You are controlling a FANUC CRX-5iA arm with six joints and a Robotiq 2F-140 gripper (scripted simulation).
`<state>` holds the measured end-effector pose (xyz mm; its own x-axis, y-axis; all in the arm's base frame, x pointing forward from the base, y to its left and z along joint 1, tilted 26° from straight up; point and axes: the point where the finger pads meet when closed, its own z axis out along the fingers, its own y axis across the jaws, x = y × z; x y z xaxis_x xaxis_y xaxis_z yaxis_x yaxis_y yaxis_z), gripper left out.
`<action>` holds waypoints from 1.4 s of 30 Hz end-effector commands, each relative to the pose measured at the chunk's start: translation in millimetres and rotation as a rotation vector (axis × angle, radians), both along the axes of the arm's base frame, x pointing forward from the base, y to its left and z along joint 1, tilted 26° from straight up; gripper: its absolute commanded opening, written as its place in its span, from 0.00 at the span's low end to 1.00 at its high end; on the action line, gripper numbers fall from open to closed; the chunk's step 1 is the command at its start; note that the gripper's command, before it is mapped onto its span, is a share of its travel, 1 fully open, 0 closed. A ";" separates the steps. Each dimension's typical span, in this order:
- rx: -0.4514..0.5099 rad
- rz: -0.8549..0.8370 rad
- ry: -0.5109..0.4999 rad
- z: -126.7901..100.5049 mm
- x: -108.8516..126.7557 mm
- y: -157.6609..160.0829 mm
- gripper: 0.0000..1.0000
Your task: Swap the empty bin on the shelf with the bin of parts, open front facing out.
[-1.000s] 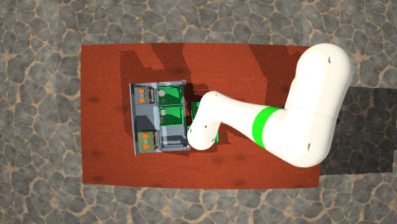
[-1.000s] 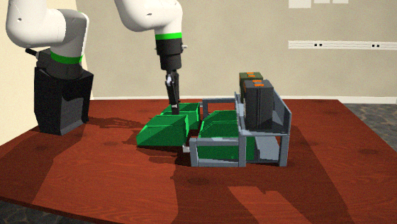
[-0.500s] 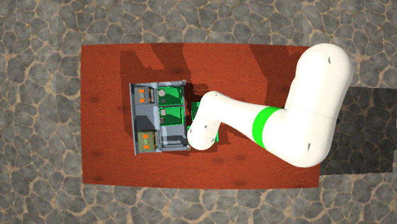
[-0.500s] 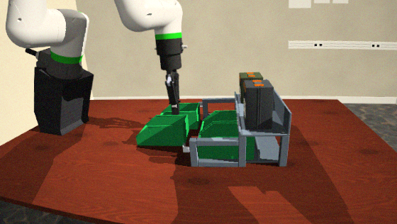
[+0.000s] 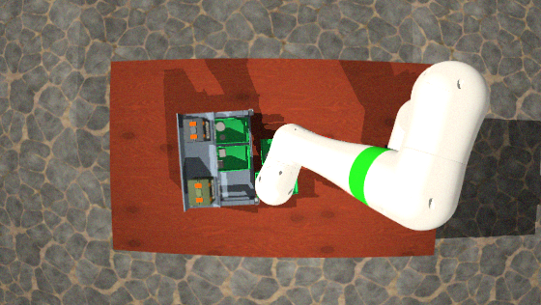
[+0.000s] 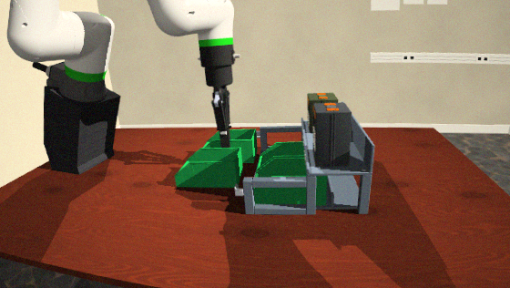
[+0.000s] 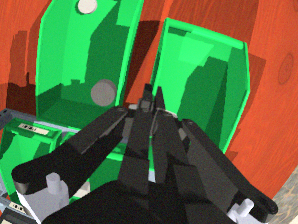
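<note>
Two green open bins stand side by side on the red table in front of the grey shelf (image 5: 193, 161) (image 6: 311, 196). The bin with parts (image 7: 83, 50) (image 6: 209, 170) (image 5: 266, 151) holds a white disc and a grey disc. The empty bin (image 7: 206, 90) (image 6: 241, 135) stands upright beside it, before the shelf's gap (image 5: 237, 187). My gripper (image 7: 150, 95) (image 6: 224, 138) points straight down between the two bins. Its fingers are shut on the empty bin's thin side wall next to the parts bin. The arm hides the gripper in the overhead view.
Two more green bins with parts (image 5: 232, 130) (image 5: 234, 156) (image 6: 282, 159) sit in the shelf's lower level. Two dark boxes with orange marks (image 6: 332, 132) (image 5: 195, 129) (image 5: 200, 190) stand on the upper board. The robot base (image 6: 77, 132) stands at the table's far end.
</note>
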<state>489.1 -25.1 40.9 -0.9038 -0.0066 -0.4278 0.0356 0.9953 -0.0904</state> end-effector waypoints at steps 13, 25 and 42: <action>0.000 0.000 -0.001 30.4 -13.7 3.1 0.10; 0.000 0.000 -0.001 55.6 -25.7 5.8 0.10; 0.000 0.000 -0.001 68.2 -31.7 7.2 0.10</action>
